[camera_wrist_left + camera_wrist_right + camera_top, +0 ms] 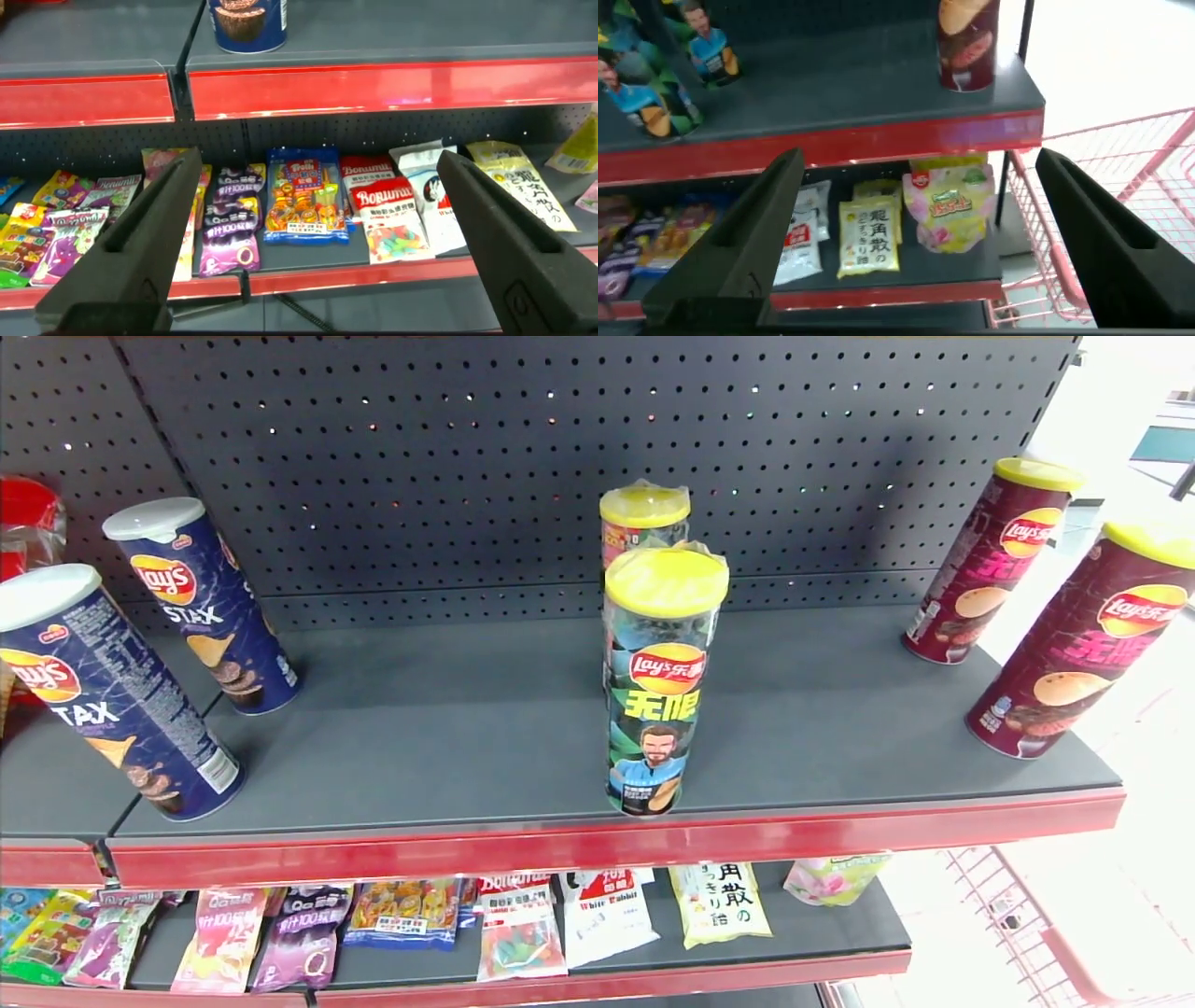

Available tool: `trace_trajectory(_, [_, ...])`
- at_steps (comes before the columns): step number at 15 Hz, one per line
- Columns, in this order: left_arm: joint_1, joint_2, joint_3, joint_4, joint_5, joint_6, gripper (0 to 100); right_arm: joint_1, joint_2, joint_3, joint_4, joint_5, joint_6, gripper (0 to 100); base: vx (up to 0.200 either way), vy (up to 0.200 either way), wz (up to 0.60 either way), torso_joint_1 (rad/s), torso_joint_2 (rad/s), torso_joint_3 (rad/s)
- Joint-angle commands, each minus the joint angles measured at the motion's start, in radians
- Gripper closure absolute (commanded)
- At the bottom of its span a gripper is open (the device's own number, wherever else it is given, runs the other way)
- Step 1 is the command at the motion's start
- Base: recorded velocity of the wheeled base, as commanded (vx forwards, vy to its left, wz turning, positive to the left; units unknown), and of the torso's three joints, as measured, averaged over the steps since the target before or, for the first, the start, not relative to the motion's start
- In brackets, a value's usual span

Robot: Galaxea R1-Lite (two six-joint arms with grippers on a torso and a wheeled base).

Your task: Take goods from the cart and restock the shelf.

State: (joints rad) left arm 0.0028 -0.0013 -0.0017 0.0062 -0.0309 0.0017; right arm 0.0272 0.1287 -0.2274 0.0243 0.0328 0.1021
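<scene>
Pegboard-backed shelf (pixel 448 728), red front edge: 2 blue chip cans (pixel 112 695) on L, 2 yellow-lid green cans (pixel 658 681) ctr, 2 maroon cans (pixel 1083 644) on R, all upright. Lower shelf (pixel 840 929): snack bags (pixel 401 915). Pink cart (pixel 999 896) lower R. My left end effector (pixel 318 159) & right end effector (pixel 920 159): fingers apart, empty, facing lower shelf

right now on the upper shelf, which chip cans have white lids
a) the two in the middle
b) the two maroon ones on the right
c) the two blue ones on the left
C: the blue cans at the left end of the upper shelf carry white lids, while the middle cans and the maroon cans have yellow lids.
</scene>
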Motion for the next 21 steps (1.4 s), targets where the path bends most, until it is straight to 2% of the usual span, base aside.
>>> trace_trajectory(1, [0.0,0.001,0.0,0.0,0.0,0.0,0,0.079,0.486,-0.236,0.04,0.105,0.014,0,0.0,0.0,0.0,0.0,0.0,0.0])
trace_trajectory(4, [0.0,0.001,0.0,0.0,0.0,0.0,0,0.174,0.726,-0.297,0.0,0.118,0.013,0,0.0,0.0,0.0,0.0,0.0,0.0])
trace_trajectory(6, [0.0,0.001,0.0,0.0,0.0,0.0,0,0.217,0.908,-0.319,-0.096,0.116,0.008,0,0.0,0.0,0.0,0.0,0.0,0.0])
trace_trajectory(7, [0.0,0.001,0.0,0.0,0.0,0.0,0,0.31,1.003,-0.322,-0.155,0.111,0.01,0,0.0,0.0,0.0,0.0,0.0,0.0])
trace_trajectory(10, [0.0,0.001,0.0,0.0,0.0,0.0,0,0.433,1.164,-0.368,-0.193,-0.005,0.011,0,0.0,0.0,0.0,0.0,0.0,0.0])
trace_trajectory(13, [0.0,0.001,0.0,0.0,0.0,0.0,0,0.49,1.24,-0.426,-0.216,-0.047,0.011,0,0.0,0.0,0.0,0.0,0.0,0.0])
trace_trajectory(15, [0.0,0.001,0.0,0.0,0.0,0.0,0,0.537,1.304,-0.48,-0.256,-0.145,0.008,0,0.0,0.0,0.0,0.0,0.0,0.0])
trace_trajectory(17, [0.0,0.001,0.0,0.0,0.0,0.0,0,0.569,1.342,-0.51,-0.279,-0.197,0.005,0,0.0,0.0,0.0,0.0,0.0,0.0])
trace_trajectory(21, [0.0,0.001,0.0,0.0,0.0,0.0,0,0.62,1.393,-0.544,-0.29,-0.241,-0.027,0,0.0,0.0,0.0,0.0,0.0,0.0])
